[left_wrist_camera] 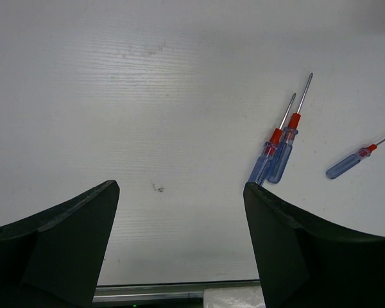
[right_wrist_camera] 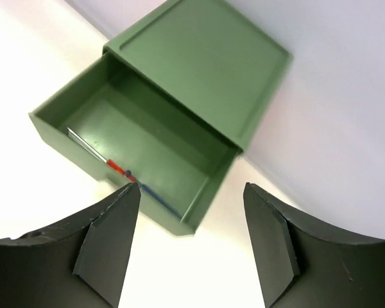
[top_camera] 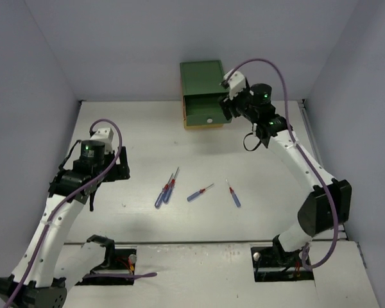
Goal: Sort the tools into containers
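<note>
The green drawer (top_camera: 201, 110) of the small cabinet is pulled open at the back of the table. In the right wrist view one thin blue- and red-handled screwdriver (right_wrist_camera: 119, 171) lies inside the drawer (right_wrist_camera: 147, 138). My right gripper (top_camera: 228, 110) is open and empty, just right of the drawer and above the table (right_wrist_camera: 191, 192). Several more screwdrivers lie mid-table: a pair side by side (top_camera: 167, 189), one alone (top_camera: 199, 193) and another (top_camera: 233, 194). My left gripper (top_camera: 110, 171) is open and empty over the left of the table (left_wrist_camera: 179, 192), with the pair (left_wrist_camera: 277, 149) to its right.
The green cabinet top (top_camera: 201, 76) stands against the back wall. A white knob (top_camera: 208, 120) shows on the drawer front, with a yellow sliver below it. Walls close in the table on the left, back and right. The lone screwdriver (left_wrist_camera: 351, 161) shows at the left wrist view's right edge.
</note>
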You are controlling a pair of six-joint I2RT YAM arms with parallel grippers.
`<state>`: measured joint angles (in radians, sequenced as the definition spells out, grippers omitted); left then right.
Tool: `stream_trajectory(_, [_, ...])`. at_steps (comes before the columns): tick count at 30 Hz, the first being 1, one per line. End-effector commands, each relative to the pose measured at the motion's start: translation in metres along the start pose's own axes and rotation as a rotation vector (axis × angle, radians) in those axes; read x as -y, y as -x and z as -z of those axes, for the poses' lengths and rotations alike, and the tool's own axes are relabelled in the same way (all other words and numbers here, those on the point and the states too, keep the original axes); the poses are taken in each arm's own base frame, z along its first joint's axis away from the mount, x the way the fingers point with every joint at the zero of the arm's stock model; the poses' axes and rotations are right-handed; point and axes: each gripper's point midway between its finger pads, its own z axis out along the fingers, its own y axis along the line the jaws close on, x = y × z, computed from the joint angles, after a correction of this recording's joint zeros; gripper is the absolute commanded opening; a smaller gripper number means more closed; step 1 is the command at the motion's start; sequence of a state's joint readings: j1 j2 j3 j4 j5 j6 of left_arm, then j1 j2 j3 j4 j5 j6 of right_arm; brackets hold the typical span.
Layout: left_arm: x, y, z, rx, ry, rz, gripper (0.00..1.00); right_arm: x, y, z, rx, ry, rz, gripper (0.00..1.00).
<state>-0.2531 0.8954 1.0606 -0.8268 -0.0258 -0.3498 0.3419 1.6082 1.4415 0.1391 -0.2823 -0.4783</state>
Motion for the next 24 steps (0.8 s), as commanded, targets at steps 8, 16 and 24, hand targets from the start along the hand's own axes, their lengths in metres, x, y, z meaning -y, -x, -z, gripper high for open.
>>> stream_trajectory(8, [0.014,0.039,0.008,0.065,-0.044,-0.026,0.75,-0.084,-0.119,0.112,-0.221,-0.191,-0.562,0.63])
stream_trajectory(16, [0.017,0.051,0.003,0.063,-0.043,-0.047,0.75,-0.165,-0.192,0.148,-0.469,-0.183,-0.767,0.63])
stream_trajectory(24, [0.021,0.045,0.0,0.04,-0.069,-0.042,0.75,-0.188,-0.24,0.155,-0.63,-0.235,-0.789,0.62])
